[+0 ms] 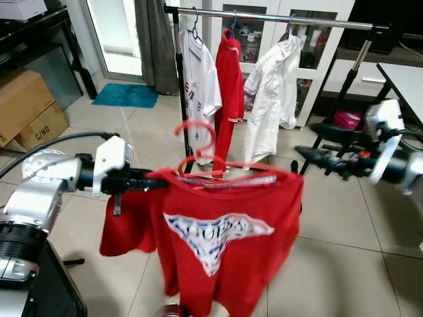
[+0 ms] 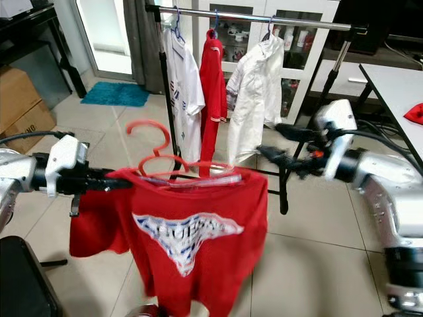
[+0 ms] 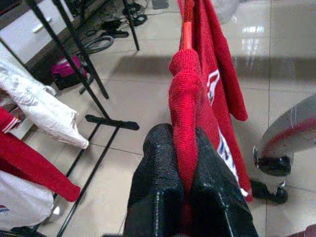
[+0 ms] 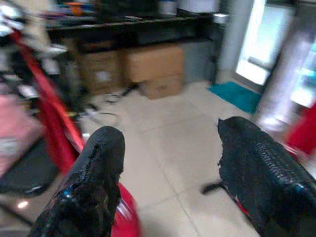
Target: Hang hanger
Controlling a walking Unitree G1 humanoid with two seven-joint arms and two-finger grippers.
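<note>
Red T-shirt (image 1: 221, 238) with a white chest print, draped on a red plastic hanger (image 1: 198, 148) held in mid-air before the robot. Left gripper (image 1: 158, 179) pinches the shirt's shoulder over the hanger's end, its fingers (image 3: 158, 192) pressed tight on the red cloth. Right gripper (image 2: 274, 145) hovers at the shirt's other side, fingers spread and empty. Beyond, on the tiled floor (image 1: 344, 264), a black clothes rack (image 1: 277, 18) carries a white shirt (image 1: 201, 89), a red garment (image 1: 230, 86) and a white jacket (image 1: 274, 92). Cardboard boxes (image 1: 26, 109) stand far left; a teal mat (image 1: 125, 96) lies by the door.
</note>
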